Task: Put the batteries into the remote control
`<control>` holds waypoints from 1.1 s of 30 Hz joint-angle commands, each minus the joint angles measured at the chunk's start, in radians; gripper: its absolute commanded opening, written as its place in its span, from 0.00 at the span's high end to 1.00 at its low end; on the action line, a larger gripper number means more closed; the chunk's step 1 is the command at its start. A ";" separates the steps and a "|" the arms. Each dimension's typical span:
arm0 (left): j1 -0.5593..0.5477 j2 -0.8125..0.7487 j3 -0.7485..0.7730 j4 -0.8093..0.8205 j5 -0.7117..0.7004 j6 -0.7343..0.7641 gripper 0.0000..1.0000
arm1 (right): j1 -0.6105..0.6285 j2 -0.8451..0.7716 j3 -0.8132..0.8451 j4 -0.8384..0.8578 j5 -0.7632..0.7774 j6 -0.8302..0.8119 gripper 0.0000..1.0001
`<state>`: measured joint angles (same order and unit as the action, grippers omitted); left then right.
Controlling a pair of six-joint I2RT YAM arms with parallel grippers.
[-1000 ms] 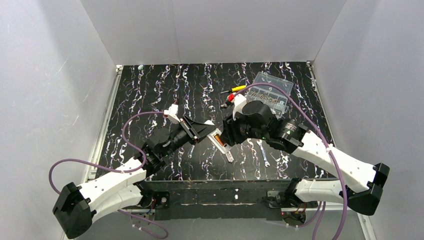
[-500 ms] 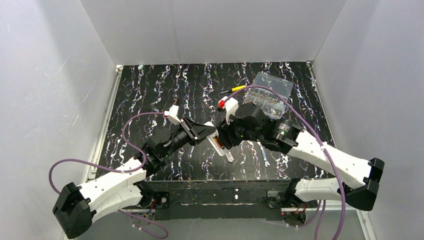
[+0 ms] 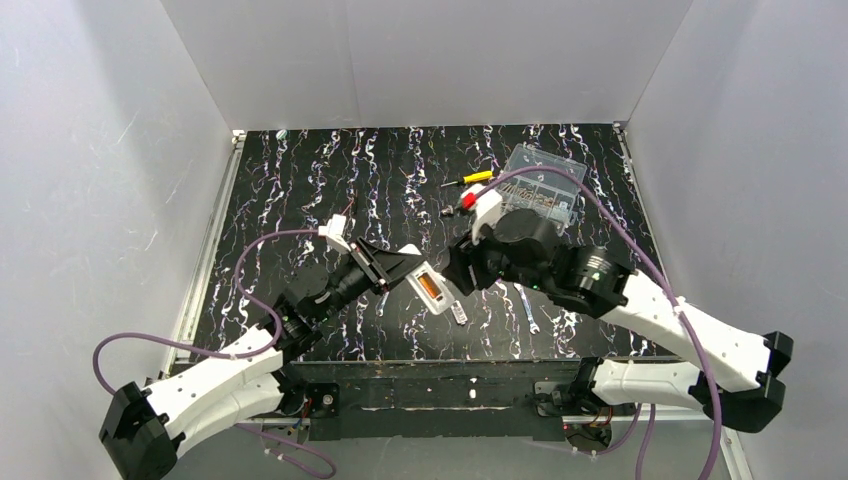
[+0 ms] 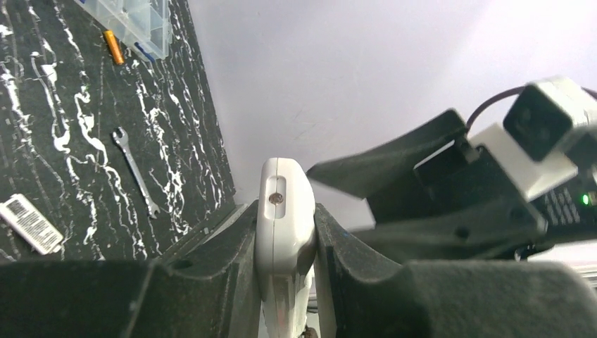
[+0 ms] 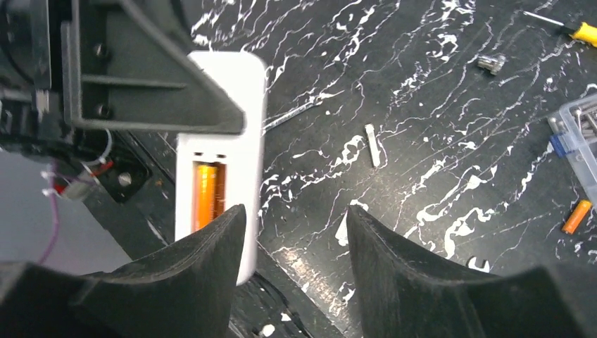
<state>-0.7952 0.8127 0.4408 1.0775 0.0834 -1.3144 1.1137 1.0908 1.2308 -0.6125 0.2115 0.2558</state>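
Note:
My left gripper (image 3: 408, 270) is shut on the remote control (image 3: 430, 287), a white bar held above the table with its open back compartment up. One of the batteries (image 5: 205, 196), orange, lies in that compartment. In the left wrist view the remote control (image 4: 284, 211) is clamped edge-on between the fingers (image 4: 211, 274). My right gripper (image 5: 296, 220) stands open just right of the remote's lower end, with nothing between its fingers. A second orange battery (image 5: 576, 216) lies loose on the table by the clear box; the left wrist view shows this battery (image 4: 112, 47) too.
A clear compartment box (image 3: 540, 190) stands at the back right, with a yellow-handled screwdriver (image 3: 470, 179) beside it. A small wrench (image 4: 134, 169) and a white labelled plate (image 4: 28, 224) lie near the front. A silvery stub (image 5: 491, 64) and a white strip (image 5: 372, 144) lie mid-table.
My right gripper has pulled back to the right, away from the remote, and opened wider. The left arm has shifted the remote slightly left.

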 commanded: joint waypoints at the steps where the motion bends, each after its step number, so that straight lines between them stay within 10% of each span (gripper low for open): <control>1: -0.002 -0.083 -0.041 -0.002 -0.018 0.030 1.00 | -0.093 -0.071 0.020 0.020 -0.052 0.086 0.37; 14: -0.002 -0.091 -0.031 -0.055 -0.058 0.044 1.00 | -0.107 -0.115 -0.083 0.119 -0.337 0.123 0.26; 33: -0.002 -0.086 0.031 -0.174 -0.126 0.024 1.00 | -0.012 0.072 -0.082 0.157 -0.253 0.069 0.14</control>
<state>-0.7952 0.7387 0.4221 0.8467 -0.0196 -1.2842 1.0897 1.1568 1.1473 -0.5049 -0.0742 0.3531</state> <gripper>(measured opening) 0.253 0.855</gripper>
